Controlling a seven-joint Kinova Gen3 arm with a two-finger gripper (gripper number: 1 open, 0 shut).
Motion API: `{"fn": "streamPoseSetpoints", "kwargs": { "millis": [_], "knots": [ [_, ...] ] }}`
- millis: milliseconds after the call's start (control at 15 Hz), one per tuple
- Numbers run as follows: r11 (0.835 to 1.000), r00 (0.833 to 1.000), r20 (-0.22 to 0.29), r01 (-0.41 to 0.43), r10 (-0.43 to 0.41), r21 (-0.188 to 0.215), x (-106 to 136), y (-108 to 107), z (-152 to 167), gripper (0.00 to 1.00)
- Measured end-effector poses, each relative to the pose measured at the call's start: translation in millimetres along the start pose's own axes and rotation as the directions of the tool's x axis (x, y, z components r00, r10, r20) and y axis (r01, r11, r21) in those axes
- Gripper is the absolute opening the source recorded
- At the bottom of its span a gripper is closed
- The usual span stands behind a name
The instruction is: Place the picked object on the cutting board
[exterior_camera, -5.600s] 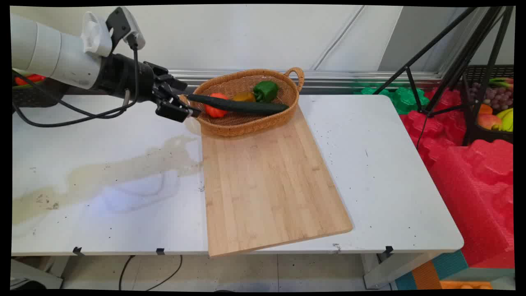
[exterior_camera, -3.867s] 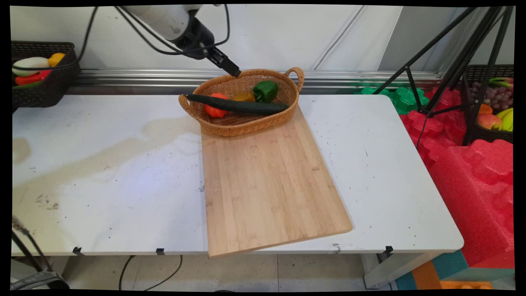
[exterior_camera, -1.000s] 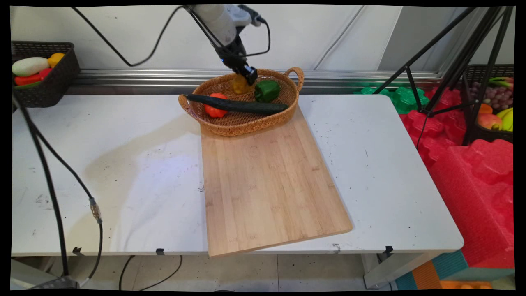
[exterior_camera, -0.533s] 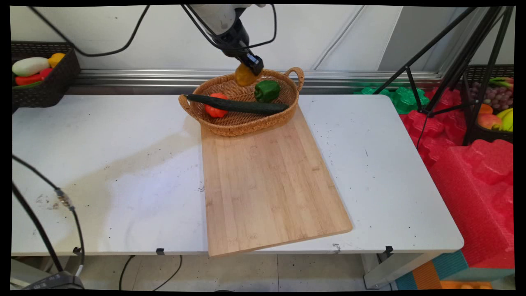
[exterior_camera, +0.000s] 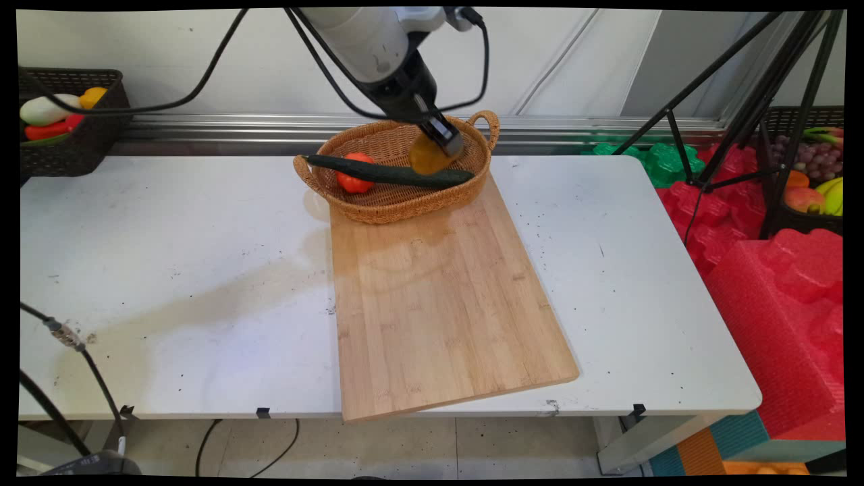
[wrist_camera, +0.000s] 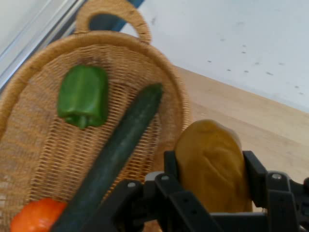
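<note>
A: Hand view first. What is the black two-finger claw doing?

B: It pinches a lumpy yellow-brown potato-like vegetable, one finger pressed on each side of it. The vegetable hangs in the air, clear of everything under it.

A: And in the main view?

B: The claw holds the vegetable above the right part of the oval woven wicker basket, near its front rim. The white arm comes down to it from the top edge.

A: What lies in the basket?

B: A long dark green cucumber stretches across it, its left tip resting on the rim beside the left handle. A red-orange tomato-like vegetable sits behind the cucumber at the left. In the hand view a green bell pepper lies on the basket's floor near the far handle, apart from the cucumber.

A: And around the basket?

B: It rests partly on the far end of a long pale bamboo cutting board, which lies on the white bench and juts slightly over the near edge.
</note>
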Motion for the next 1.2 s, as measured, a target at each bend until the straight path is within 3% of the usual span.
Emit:
{"fn": "streamPoseSetpoints", "kwargs": {
  "millis": [333, 533, 1200],
  "knots": [
    [0.998, 0.998, 0.022, -0.057, 0.057, -0.024, -6.1, 32.8, 7.5, 0.0],
    [0.996, 0.995, 0.054, -0.08, 0.082, -0.041, -9.7, 47.4, 28.4, 0.0],
    [0.988, 0.982, 0.133, -0.124, 0.135, -0.092, -19.5, 74.1, 101.2, 0.0]
  ]
}}
